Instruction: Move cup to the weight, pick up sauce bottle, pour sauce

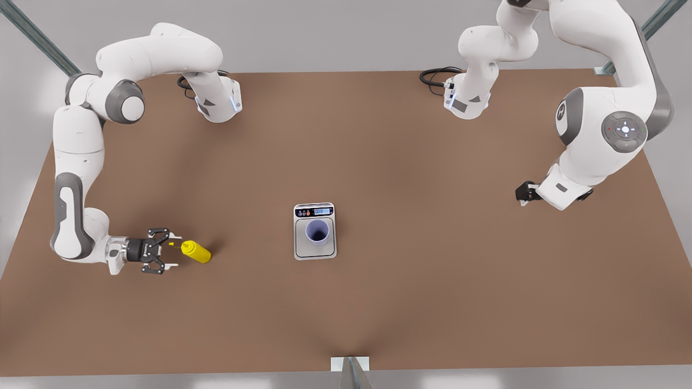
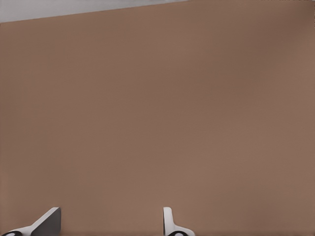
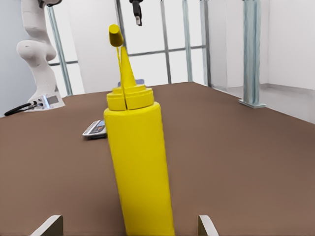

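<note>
The lavender cup (image 1: 317, 231) stands upright on the steel plate of the weight (image 1: 301, 249), near the table's middle. The yellow sauce bottle (image 1: 195, 252) stands on the table at the front view's left. My right gripper (image 1: 172, 250) is level with it, open, its fingertips just short of the body and either side of the nozzle. In the right wrist view the sauce bottle (image 3: 135, 147) rises upright between the spread fingertips (image 3: 49, 225) of the right gripper (image 3: 128, 227), with the weight (image 3: 96, 129) behind it. My left gripper (image 1: 525, 192) waits at the front view's right, open over bare table (image 2: 108, 227).
The brown table (image 1: 432, 302) spreads wide around the weight. Both arm bases with black cables (image 1: 435, 75) sit at the back edge. A small metal bracket (image 1: 350, 364) sticks out at the front edge. Metal frame posts (image 3: 252, 54) stand beyond the table.
</note>
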`<action>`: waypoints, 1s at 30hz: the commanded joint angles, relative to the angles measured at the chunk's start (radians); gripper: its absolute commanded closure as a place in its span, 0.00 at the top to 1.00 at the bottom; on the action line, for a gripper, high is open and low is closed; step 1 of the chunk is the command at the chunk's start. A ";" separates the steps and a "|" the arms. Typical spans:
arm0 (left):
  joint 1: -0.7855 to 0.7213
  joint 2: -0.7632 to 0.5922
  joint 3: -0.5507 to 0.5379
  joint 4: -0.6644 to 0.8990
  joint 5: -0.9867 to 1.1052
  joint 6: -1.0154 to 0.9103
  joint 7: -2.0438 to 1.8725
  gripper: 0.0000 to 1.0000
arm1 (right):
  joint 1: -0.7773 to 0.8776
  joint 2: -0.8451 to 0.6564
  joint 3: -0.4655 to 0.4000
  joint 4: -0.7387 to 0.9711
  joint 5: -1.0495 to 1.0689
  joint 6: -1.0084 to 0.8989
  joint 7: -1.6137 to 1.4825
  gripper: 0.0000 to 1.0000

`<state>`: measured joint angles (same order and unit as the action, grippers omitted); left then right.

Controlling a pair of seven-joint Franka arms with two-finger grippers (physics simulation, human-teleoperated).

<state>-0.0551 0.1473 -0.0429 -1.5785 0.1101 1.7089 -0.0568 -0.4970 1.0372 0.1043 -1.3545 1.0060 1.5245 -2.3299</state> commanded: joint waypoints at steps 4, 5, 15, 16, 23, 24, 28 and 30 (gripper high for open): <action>0.000 0.000 0.000 0.000 0.000 0.000 0.000 1.00 | 0.021 0.000 -0.002 -0.012 0.039 0.029 -0.035 1.00; 0.000 0.000 0.000 0.000 0.000 0.000 0.000 1.00 | 0.026 0.000 -0.002 -0.014 0.040 0.029 -0.046 1.00; 0.000 0.005 0.000 0.000 0.000 0.002 0.000 1.00 | 0.025 -0.008 -0.003 -0.058 0.054 0.031 -0.082 1.00; 0.000 0.005 0.000 0.000 0.000 0.002 0.000 1.00 | 0.023 -0.008 -0.002 -0.074 0.052 0.051 -0.089 1.00; 0.000 0.006 0.000 0.000 0.000 0.002 0.000 1.00 | 0.031 -0.011 -0.002 -0.087 0.065 0.052 -0.094 1.00; 0.000 0.008 0.000 0.000 0.000 0.002 0.000 1.00 | 0.034 -0.011 -0.002 -0.086 0.069 0.052 -0.094 1.00; 0.001 0.009 0.000 0.000 0.000 0.008 0.000 1.00 | 0.051 -0.011 -0.002 -0.087 0.077 0.052 -0.094 1.00; 0.001 0.009 0.000 0.000 0.000 0.008 0.000 1.00 | 0.052 -0.011 -0.002 -0.087 0.077 0.052 -0.094 1.00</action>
<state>-0.0536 0.1565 -0.0429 -1.5785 0.1102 1.7165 -0.0568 -0.4450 1.0263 0.1022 -1.4419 1.0830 1.5769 -2.4223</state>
